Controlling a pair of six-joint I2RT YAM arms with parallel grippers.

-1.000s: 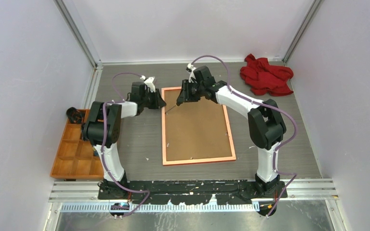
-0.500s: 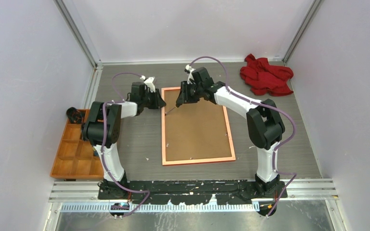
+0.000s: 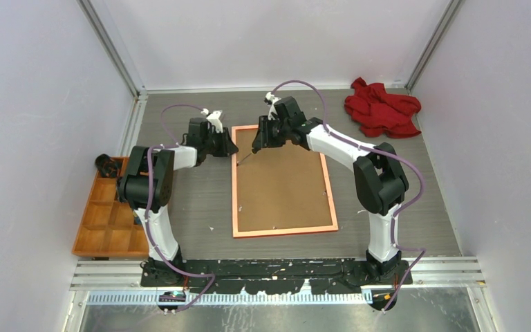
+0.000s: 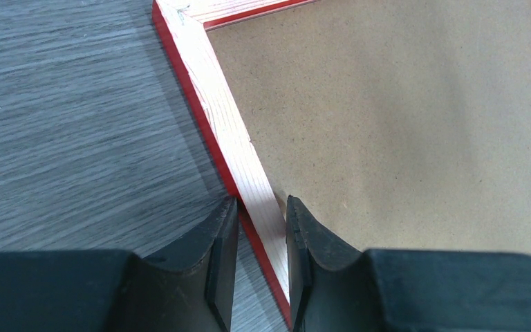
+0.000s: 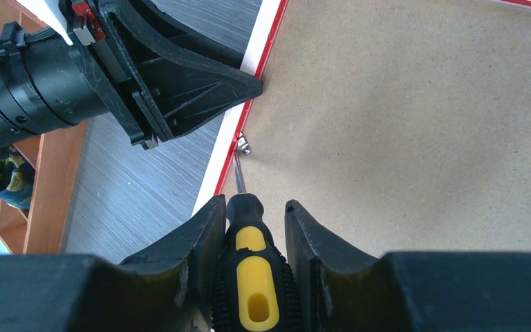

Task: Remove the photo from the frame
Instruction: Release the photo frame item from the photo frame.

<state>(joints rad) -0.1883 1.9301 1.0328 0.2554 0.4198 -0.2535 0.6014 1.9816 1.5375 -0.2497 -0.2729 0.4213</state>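
Note:
The red frame (image 3: 284, 230) lies face down on the table, and its plain brown backing board (image 3: 282, 187) fills it. The photo is hidden under the board. My left gripper (image 3: 231, 146) is shut on the frame's left rail (image 4: 228, 131) near the far left corner, one finger on each side of the rail. My right gripper (image 5: 254, 207) is shut on a black and yellow screwdriver (image 5: 252, 263). The screwdriver's tip rests at a small metal clip (image 5: 243, 145) on the rail's inner edge, just in front of the left gripper (image 5: 249, 86).
A crumpled red cloth (image 3: 382, 107) lies at the far right corner. An orange compartment tray (image 3: 107, 218) stands at the left edge with a dark object (image 3: 104, 164) at its far end. Walls enclose the table on three sides.
My right gripper and the screwdriver have barely moved. The left gripper and the frame have not moved.

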